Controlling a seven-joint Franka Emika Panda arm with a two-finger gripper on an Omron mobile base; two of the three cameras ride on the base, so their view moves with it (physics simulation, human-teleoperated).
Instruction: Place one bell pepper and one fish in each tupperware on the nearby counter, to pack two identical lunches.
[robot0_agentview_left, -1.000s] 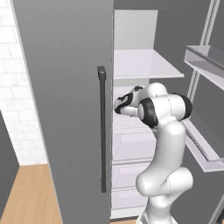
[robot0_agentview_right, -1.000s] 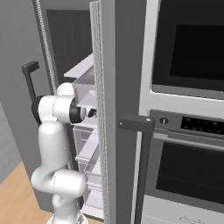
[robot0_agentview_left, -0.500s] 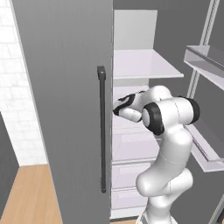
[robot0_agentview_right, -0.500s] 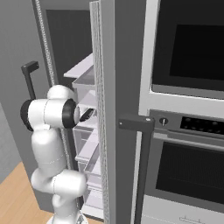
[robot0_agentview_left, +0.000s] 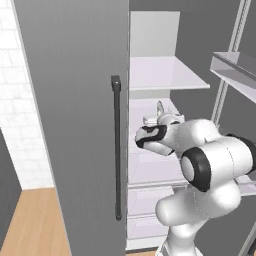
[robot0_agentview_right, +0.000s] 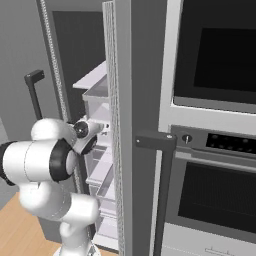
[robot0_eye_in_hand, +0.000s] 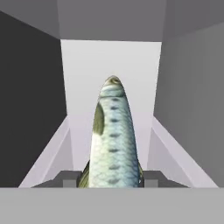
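Observation:
A slim pale greenish fish (robot0_eye_in_hand: 113, 135) with silvery scales stands between the two fingertips (robot0_eye_in_hand: 65, 179) of my gripper (robot0_eye_in_hand: 112, 180), which is shut on it. Its length points away from the hand into the open fridge. In the left base view the gripper (robot0_agentview_left: 161, 118) is level with the middle shelf, and the end of the fish (robot0_agentview_left: 159, 108) sticks up above it. From the right base view the hand (robot0_agentview_right: 89, 132) reaches in behind the fridge's edge. The bell peppers, the tupperwares and the counter are out of view.
The grey fridge door (robot0_agentview_left: 70, 115) with its dark vertical handle (robot0_agentview_left: 116, 150) stands close on the hand's left. White shelves (robot0_agentview_left: 162, 74) and drawers fill the fridge, and door bins (robot0_agentview_left: 234, 65) hang at the right. A wall oven (robot0_agentview_right: 215, 100) is beside the fridge.
The arm has folded back toward the cameras and its elbow looms larger. The hand has sunk a little in the fridge opening, with the fish still gripped.

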